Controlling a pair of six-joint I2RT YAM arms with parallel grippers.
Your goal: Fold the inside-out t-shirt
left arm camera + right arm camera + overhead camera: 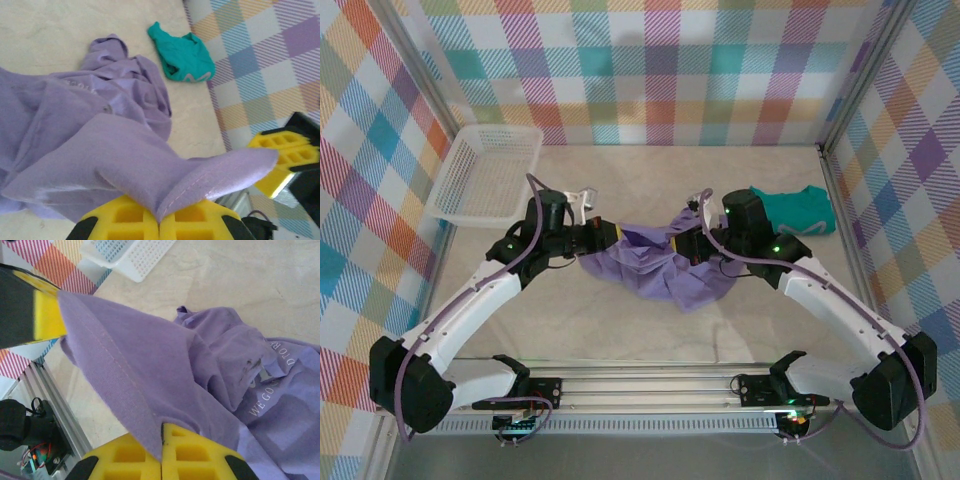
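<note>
The lavender inside-out t-shirt (655, 265) hangs bunched between my two grippers above the middle of the table. My left gripper (608, 237) is shut on a stitched hem at its left side. The left wrist view shows that cloth (100, 150) pinched between the yellow pads of the left gripper (160, 219). My right gripper (680, 246) is shut on the hem's other end. In the right wrist view a taut seam of the shirt (200, 375) runs from the right gripper (161, 446) up to the left gripper's yellow pad (47, 315). White print (272, 387) shows on the crumpled body.
A teal-green garment (795, 210) (182, 52) lies crumpled at the back right by the plaid wall. A white mesh basket (485, 175) (132, 255) stands at the back left. Plaid walls enclose the table on three sides; the metal rail (650, 385) runs along the front.
</note>
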